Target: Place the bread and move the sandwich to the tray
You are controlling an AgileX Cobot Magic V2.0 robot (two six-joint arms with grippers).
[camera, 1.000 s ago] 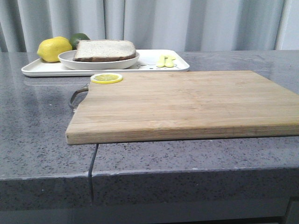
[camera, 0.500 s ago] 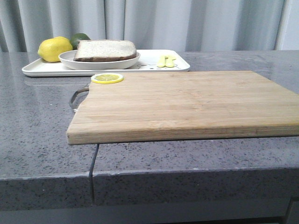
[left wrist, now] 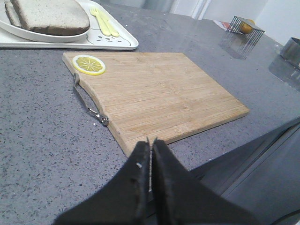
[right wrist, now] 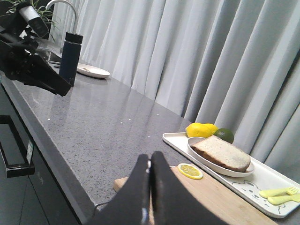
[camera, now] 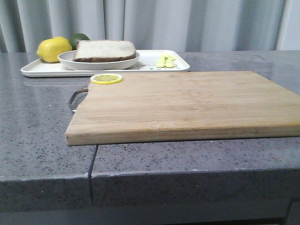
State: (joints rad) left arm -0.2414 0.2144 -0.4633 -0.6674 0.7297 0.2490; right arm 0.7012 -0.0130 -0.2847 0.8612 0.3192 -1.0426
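Front view shows the white tray (camera: 154,67) at the far left of the grey surface (camera: 37,126), and on it the round dish (camera: 70,60) with the sandwich (camera: 104,49), topped by a slice of bread. A lemon (camera: 54,49) lies just left of the dish. The wooden cutting board (camera: 187,103) is nearer, with a lemon slice (camera: 107,78) on its far left corner. The left hand (left wrist: 151,159) and the right hand (right wrist: 150,176) both have their fingers pressed together and hold nothing.

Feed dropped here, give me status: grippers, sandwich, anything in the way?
Left gripper and right gripper shut, empty. Sandwich in dish on tray. Cutting board bare except lemon slice.
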